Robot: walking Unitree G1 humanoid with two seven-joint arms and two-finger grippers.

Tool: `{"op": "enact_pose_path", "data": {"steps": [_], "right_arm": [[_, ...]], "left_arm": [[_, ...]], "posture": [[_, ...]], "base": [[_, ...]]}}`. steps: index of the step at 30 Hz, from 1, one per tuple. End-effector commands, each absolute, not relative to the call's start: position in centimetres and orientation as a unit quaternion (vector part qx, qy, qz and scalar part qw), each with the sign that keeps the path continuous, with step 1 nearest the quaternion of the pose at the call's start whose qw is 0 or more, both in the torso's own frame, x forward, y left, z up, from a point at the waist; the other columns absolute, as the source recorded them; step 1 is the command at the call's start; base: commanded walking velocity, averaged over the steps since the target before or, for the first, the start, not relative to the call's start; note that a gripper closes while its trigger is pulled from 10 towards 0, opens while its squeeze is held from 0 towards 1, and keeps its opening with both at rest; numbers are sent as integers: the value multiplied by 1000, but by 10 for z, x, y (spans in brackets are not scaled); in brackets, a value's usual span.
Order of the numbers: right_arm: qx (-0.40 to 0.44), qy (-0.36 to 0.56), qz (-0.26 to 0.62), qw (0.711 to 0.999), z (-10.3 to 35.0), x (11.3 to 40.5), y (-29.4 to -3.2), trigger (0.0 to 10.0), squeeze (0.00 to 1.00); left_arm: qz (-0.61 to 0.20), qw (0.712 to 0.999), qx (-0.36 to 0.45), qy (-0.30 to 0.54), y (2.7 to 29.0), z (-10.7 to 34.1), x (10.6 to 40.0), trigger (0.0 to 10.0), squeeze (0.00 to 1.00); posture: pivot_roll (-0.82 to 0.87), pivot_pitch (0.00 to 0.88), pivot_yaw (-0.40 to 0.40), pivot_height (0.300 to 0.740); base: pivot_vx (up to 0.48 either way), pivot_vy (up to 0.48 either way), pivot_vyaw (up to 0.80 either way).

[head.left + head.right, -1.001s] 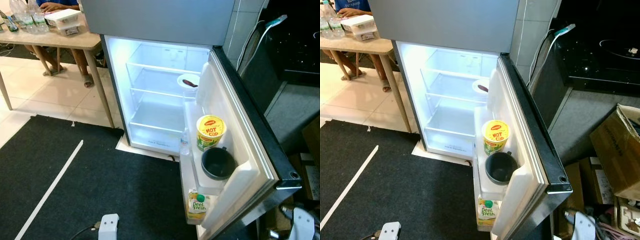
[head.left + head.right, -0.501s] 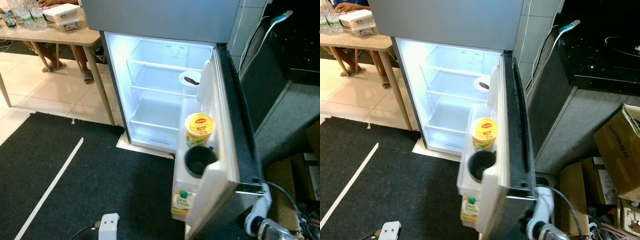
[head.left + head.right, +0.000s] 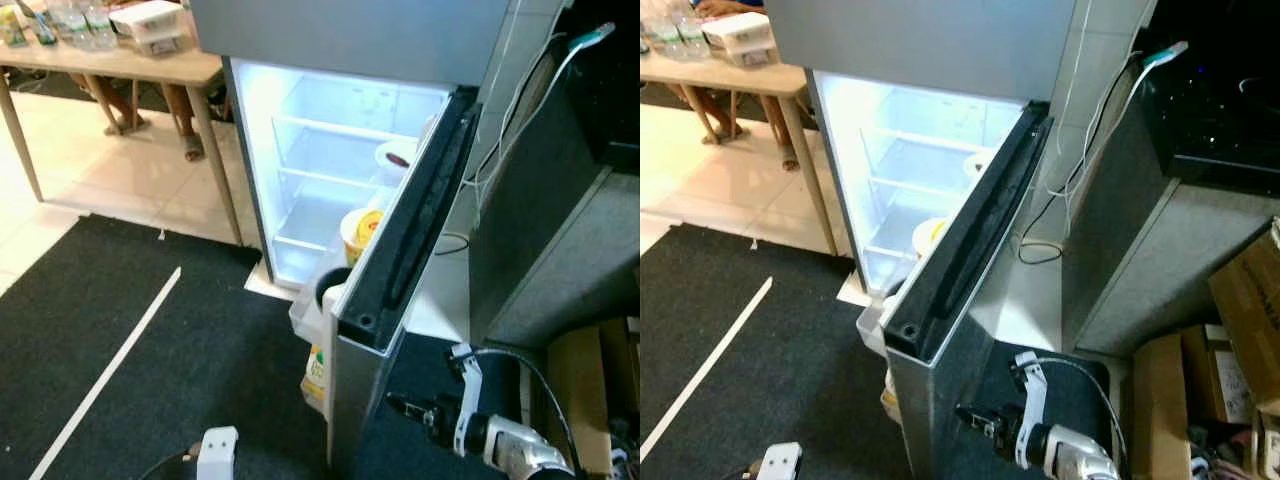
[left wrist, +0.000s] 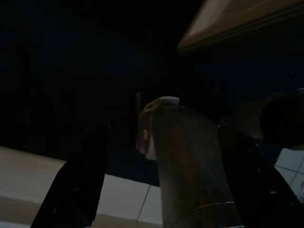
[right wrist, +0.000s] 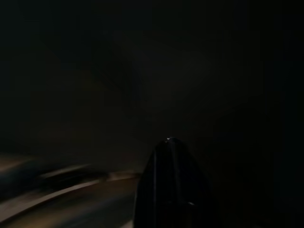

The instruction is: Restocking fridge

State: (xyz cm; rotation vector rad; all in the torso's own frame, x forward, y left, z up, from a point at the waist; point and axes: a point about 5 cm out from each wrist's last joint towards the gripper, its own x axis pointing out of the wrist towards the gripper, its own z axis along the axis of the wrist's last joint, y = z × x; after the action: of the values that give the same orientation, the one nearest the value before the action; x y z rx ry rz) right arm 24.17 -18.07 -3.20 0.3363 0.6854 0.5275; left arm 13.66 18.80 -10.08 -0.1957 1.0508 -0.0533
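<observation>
The fridge is standing at the upper centre of the frame, its lit white cavity showing bare glass shelves. Its door is swinging across the middle, half shut, with the black top edge and gasket running diagonally from the upper right down to a corner near the frame's centre. To the left, a wide stretch of black mat with a white stripe is lying open, and pale tile is showing beyond it. A wooden table is sitting at the upper left, a person's legs behind it. A dark counter is closing in the right side, with cardboard boxes at the lower right.

Inside the door racks, a yellow noodle cup, a dark mug and a juice carton are peeking past the door's edge.

The right gripper is pointing at the door's grey outer face from the lower right; whether its fingers are parted I cannot tell. The left gripper is hanging in shadow, fingers spread apart.
</observation>
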Motion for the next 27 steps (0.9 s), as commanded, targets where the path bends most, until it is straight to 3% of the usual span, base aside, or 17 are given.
{"op": "enact_pose_path", "data": {"steps": [1,3,5,9,14,19,22,27], "right_arm": [[130,353,188,907,-41,234,-195,10000,0],[54,404,59,911,-55,216,-222,10000,0],[31,422,13,906,-61,206,-233,10000,0],[-11,467,-33,884,-73,177,-249,10000,0],[3,480,-45,876,-78,162,-254,10000,0],[28,445,-24,895,-72,179,-244,10000,0],[-20,428,12,903,-65,201,-231,10000,0],[-27,431,12,902,-65,202,-230,10000,0]], "left_arm": [[-21,856,-91,509,191,-102,131,10000,0],[-19,855,-89,510,192,-103,131,10000,0],[-17,855,-88,510,192,-103,131,10000,0],[-12,856,-87,510,192,-102,133,10000,0],[-5,860,-90,503,192,-100,141,10000,0],[-5,863,-90,497,192,-97,147,10000,0],[-5,865,-88,494,192,-96,150,10000,0],[-4,865,-86,494,192,-97,149,10000,0]], "posture": [[-80,42,-12,740],[-71,36,-17,740],[-71,36,-17,740],[-61,14,-25,740],[-63,0,-28,740],[-70,0,-26,740],[-62,0,-28,740],[-44,0,-30,740]], "base": [[0,0,0],[0,0,0],[0,0,0],[0,0,0],[0,0,0],[0,0,0],[0,0,0],[0,0,0]]}}
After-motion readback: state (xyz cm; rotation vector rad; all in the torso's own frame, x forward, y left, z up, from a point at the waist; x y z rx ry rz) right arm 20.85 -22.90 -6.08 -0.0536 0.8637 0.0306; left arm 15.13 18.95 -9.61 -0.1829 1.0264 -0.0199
